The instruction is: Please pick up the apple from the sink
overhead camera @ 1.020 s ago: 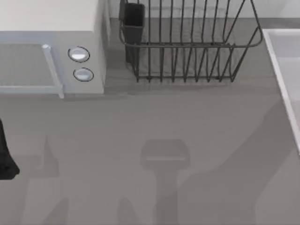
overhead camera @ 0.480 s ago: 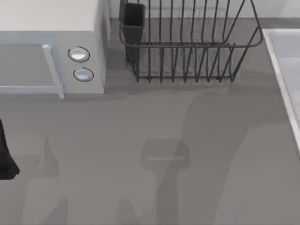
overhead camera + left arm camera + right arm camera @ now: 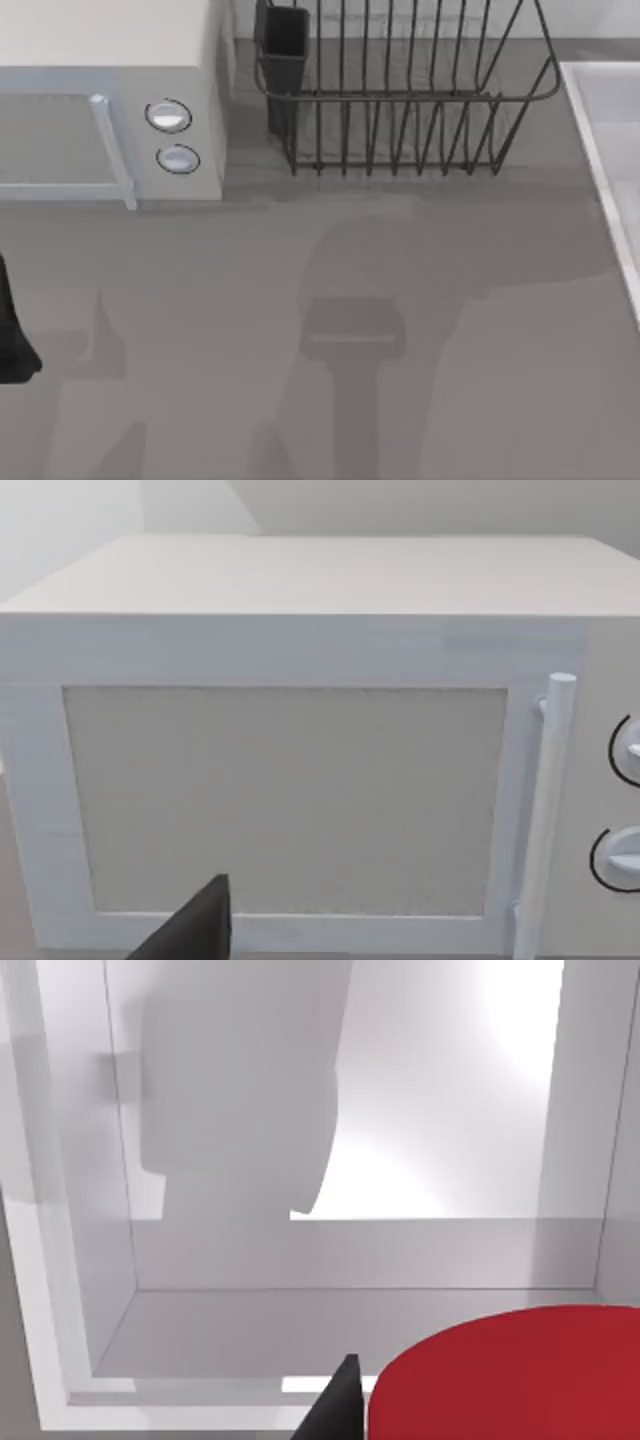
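Apple [image 3: 510, 1375]: red, close under the right wrist camera above the sink [image 3: 80, 1290] basin, presumably lifted; right gripper's grip state cannot be told. Left arm parked facing microwave [image 3: 300, 780].

Smooth, glossy bright red rounded apple [image 3: 510, 1375], uniform skin without blemish. Large pale grey-white rectangular sink [image 3: 330, 1250], smooth satin basin with soft bright sheen on its floor. Dark wire dish rack [image 3: 405, 95], thin metal-looking rods, dull finish. White box-shaped microwave [image 3: 300, 630], matt casing, faintly grainy grey door panel, smooth rod handle; two round knobs with a light shine. Grey table [image 3: 300, 260], matt, faint streaked grain.
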Controlling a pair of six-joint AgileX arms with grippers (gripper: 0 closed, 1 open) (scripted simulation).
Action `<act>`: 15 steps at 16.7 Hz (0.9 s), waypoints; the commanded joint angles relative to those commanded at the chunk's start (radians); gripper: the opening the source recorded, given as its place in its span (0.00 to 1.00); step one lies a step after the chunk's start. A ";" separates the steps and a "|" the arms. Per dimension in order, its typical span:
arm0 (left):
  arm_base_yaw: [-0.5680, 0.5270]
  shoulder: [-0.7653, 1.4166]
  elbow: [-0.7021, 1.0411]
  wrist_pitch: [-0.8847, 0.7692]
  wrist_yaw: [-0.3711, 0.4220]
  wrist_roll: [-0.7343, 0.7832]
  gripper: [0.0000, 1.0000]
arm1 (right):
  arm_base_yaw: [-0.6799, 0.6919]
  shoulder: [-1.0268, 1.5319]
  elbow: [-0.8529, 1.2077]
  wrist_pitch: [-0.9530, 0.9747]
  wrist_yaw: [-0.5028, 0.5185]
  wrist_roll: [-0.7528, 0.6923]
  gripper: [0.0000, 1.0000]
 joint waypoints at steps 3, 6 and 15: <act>0.000 0.000 0.000 0.000 0.000 0.000 1.00 | 0.015 -0.004 -0.011 0.005 0.000 0.015 0.00; 0.000 0.000 0.000 0.000 0.000 0.000 1.00 | 0.104 -0.047 -0.074 0.023 0.002 0.106 0.00; 0.000 0.000 0.000 0.000 0.000 0.000 1.00 | 0.661 -0.311 -0.469 0.134 0.009 0.660 0.00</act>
